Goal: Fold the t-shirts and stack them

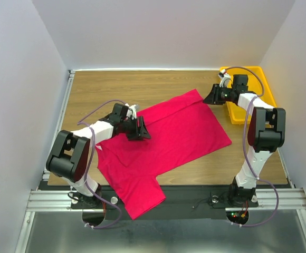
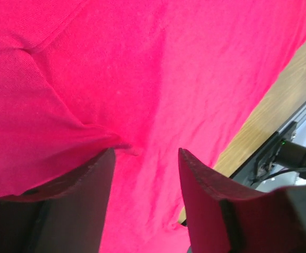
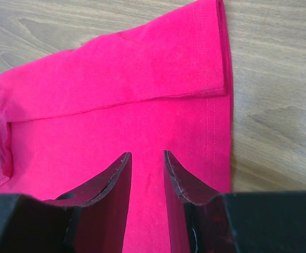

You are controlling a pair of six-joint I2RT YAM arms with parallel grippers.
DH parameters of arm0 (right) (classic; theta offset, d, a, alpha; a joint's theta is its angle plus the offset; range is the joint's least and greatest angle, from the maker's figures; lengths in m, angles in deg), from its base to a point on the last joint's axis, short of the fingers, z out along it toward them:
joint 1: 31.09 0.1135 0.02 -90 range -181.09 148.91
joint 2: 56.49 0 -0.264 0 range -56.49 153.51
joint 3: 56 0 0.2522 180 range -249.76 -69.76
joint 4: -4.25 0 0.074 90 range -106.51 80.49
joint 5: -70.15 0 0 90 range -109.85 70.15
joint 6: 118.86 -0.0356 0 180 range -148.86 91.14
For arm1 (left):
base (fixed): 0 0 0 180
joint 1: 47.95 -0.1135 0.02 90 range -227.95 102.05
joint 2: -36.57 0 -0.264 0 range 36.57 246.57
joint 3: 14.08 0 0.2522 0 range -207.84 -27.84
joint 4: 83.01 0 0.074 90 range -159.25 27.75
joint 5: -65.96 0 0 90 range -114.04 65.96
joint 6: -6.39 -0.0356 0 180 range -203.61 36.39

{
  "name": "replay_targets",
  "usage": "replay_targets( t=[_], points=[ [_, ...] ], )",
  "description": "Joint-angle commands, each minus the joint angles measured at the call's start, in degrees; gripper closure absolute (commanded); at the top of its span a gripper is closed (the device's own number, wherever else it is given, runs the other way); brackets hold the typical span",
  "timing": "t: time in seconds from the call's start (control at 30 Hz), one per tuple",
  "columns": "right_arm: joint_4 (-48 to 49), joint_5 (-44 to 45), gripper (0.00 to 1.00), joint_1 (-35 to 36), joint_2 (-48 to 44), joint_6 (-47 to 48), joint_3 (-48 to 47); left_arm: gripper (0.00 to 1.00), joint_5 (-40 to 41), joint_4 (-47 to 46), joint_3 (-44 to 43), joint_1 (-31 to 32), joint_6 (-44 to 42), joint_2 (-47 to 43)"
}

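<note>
T-shirt (image 1: 169,137), crimson-pink, lies half-folded on the wood surface (image 1: 116,87), one end overhanging, white walls around; left gripper (image 1: 142,129) gapes apart, right gripper (image 1: 209,97) narrowly apart above it.

The t-shirt (image 2: 195,79) is soft, matt knit cloth. A fine weave shows beyond the left fingers (image 2: 92,205), and a shallow crease runs up to the left-hand fingertip. These fingers are dark and matt with slightly grainy faces. Ahead of the right fingers (image 3: 116,195) the cloth carries a double row of hem stitching. Those fingers are matt black with scuffed, worn edges. To their right the table (image 3: 269,105) is smooth wood grain with a dull sheen. Just beyond them, the tray (image 1: 266,84) looks like smooth yellow plastic. Well behind both pairs, the rail (image 1: 47,199) is pale brushed metal.
</note>
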Motion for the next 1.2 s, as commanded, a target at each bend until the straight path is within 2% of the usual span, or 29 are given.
replay_targets(
  t=[0.0,0.1,0.13,0.2,0.23,0.33,0.4,0.47,0.6,0.83,1.17],
  points=[
    [1.0,-1.2,0.64,-0.6,-0.4,0.5,0.2,0.37,-0.6,-1.6,-1.9,0.1,-0.8,-4.8],
    [1.0,-1.2,0.64,-0.7,-0.7,0.5,0.3,0.36,7.2,0.1,-2.5,-0.4,-1.7,-9.7],
    [1.0,-1.2,0.64,-0.7,-0.8,0.7,0.4,0.36,14.4,0.3,-1.3,-2.1,-1.1,-14.0],
    [1.1,-1.7,0.64,-0.7,-0.9,0.7,0.5,0.36,19.0,-0.7,1.5,-5.7,1.5,-19.0],
    [1.1,-1.9,0.64,-0.7,-0.9,0.8,0.5,0.37,20.8,-1.8,4.9,-11.6,2.5,-23.7],
    [1.0,-2.7,0.64,-0.7,-0.5,0.7,0.5,0.35,24.2,-2.1,10.6,-21.4,4.3,-30.8],
    [1.0,-2.8,0.64,-0.7,-0.5,0.8,0.5,0.33,26.6,-1.8,12.8,-26.8,3.8,-32.5],
    [1.1,-2.9,0.63,-0.7,-0.6,0.6,0.5,0.34,28.4,-0.7,13.1,-32.2,3.8,-32.0],
    [1.0,-3.6,0.63,-0.7,-1.0,0.4,0.6,0.37,26.0,-1.6,13.3,-39.0,2.1,-26.7],
    [1.1,-3.7,0.64,-1.1,-1.0,0.5,0.7,0.39,24.9,-2.1,10.8,-41.4,3.7,-17.7],
    [1.1,-3.7,0.64,-1.5,-0.5,0.5,0.8,0.4,23.3,-4.2,10.6,-41.3,4.5,-14.6]
  ],
)
